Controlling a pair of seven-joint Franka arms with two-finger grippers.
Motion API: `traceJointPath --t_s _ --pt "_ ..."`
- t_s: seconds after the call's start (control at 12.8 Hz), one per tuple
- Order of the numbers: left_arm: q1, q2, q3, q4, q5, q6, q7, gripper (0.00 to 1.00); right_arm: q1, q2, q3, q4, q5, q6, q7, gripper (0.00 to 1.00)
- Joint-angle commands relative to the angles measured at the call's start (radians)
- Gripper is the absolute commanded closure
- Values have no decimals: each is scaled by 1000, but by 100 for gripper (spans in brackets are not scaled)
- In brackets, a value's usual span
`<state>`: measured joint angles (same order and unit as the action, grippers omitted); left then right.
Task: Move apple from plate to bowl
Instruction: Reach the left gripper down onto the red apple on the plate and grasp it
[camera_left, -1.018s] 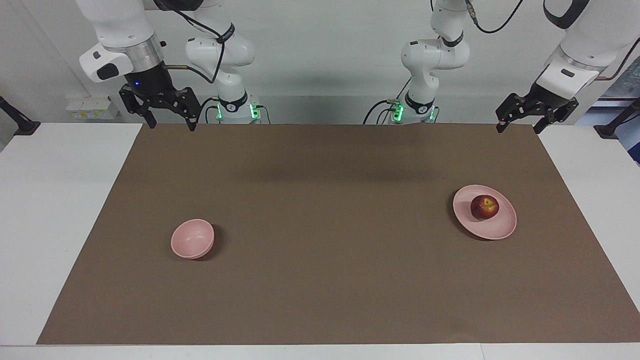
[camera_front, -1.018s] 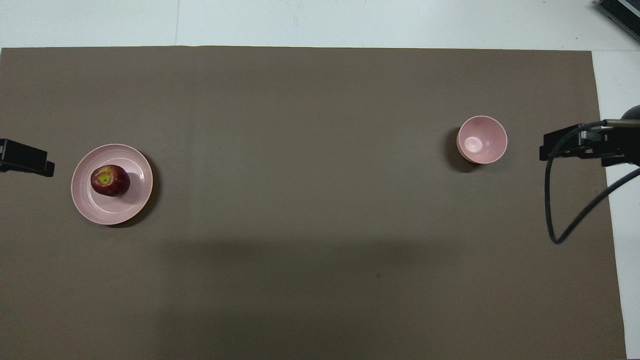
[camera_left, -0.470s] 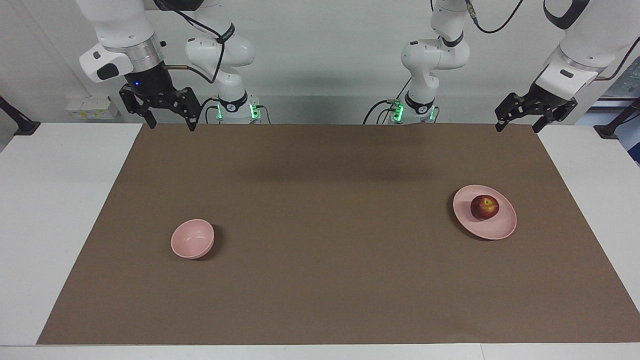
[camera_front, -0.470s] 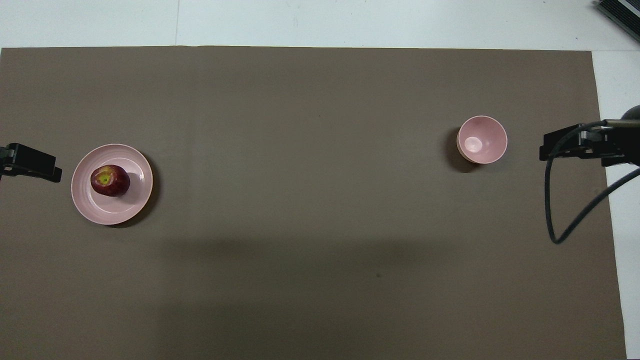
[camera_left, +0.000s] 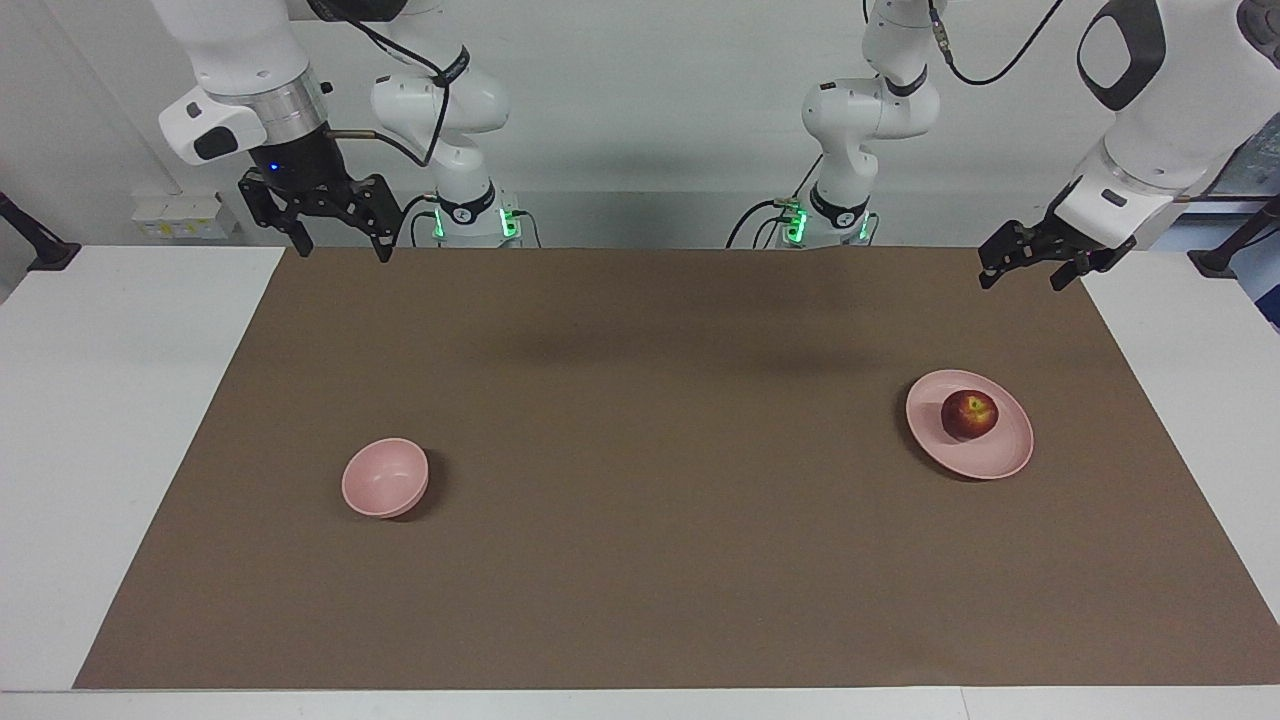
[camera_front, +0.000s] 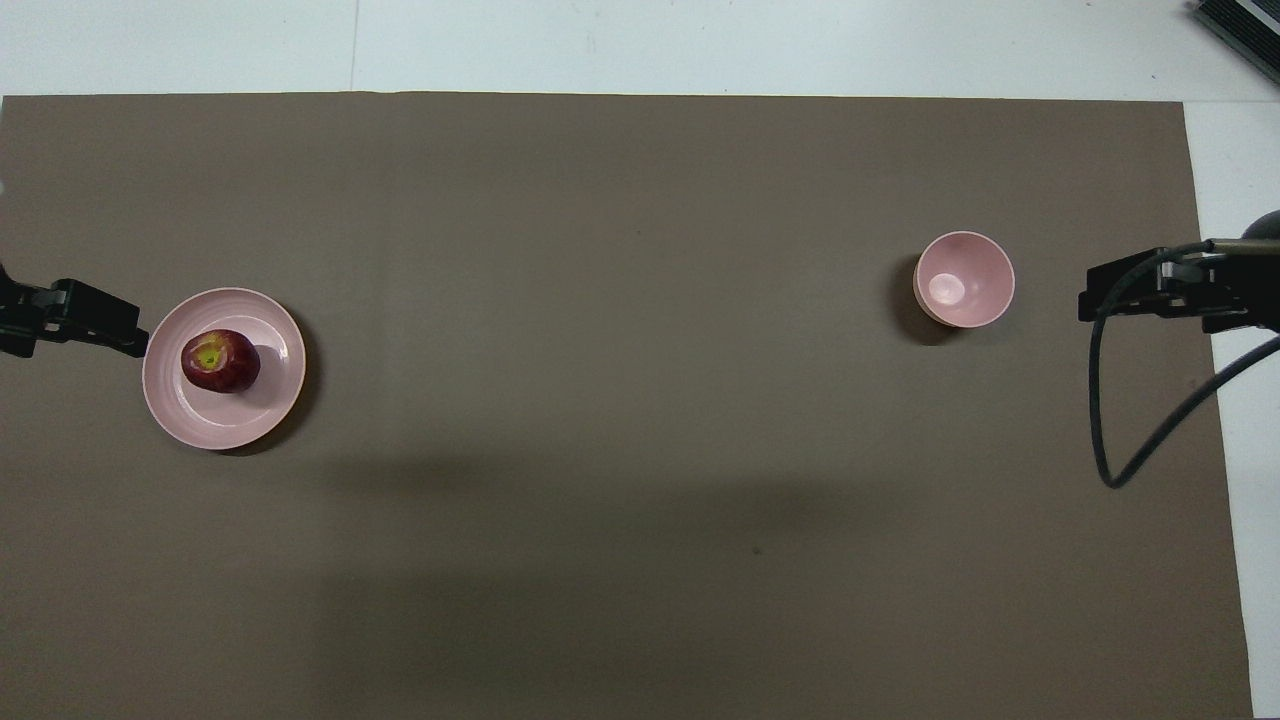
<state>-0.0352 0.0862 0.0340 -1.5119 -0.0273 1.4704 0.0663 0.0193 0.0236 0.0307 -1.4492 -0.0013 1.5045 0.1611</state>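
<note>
The dark red apple (camera_left: 969, 414) (camera_front: 220, 361) rests on the wide pale pink plate (camera_left: 1003, 457) (camera_front: 232, 422) toward the left arm's end of the table. The small deep pink bowl (camera_left: 385, 478) (camera_front: 964, 279) stands toward the right arm's end, with nothing in it. My left gripper (camera_left: 1021, 284) (camera_front: 78, 318) hangs open in the air, tilted, over the mat's edge beside the plate, and it holds nothing. My right gripper (camera_left: 343, 252) (camera_front: 1110, 297) waits open and raised over the mat's side edge, well apart from the bowl.
A brown mat (camera_left: 640, 560) covers most of the white table (camera_left: 110, 420). A black cable (camera_front: 1100, 420) loops down from the right arm over the mat's edge. The two arm bases (camera_left: 470, 215) stand at the table's robot end.
My left gripper has come lower and moved toward the plate. The right arm, apple, plate and bowl have not moved.
</note>
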Motion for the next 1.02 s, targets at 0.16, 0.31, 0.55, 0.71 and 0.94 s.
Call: traceJointPath --t_s 0.16,0.31,0.55,0.71,0.94 --pt "9 50 15 -63 -6 117 52 0 -10 -13 5 -16 3 22 -31 0" --pt "9 66 24 -99 -3 168 64 0 -13 -13 5 -16 3 22 -32 0" --pt "11 131 41 -128 -3 211 87 0 -13 -13 5 -16 3 22 -32 0" --pt "9 132 44 -183 -3 272 89 0 -13 -13 5 -16 3 22 -32 0" --pt "8 133 44 -254 -3 353 92 0 -13 -14 5 -17 3 20 -32 0"
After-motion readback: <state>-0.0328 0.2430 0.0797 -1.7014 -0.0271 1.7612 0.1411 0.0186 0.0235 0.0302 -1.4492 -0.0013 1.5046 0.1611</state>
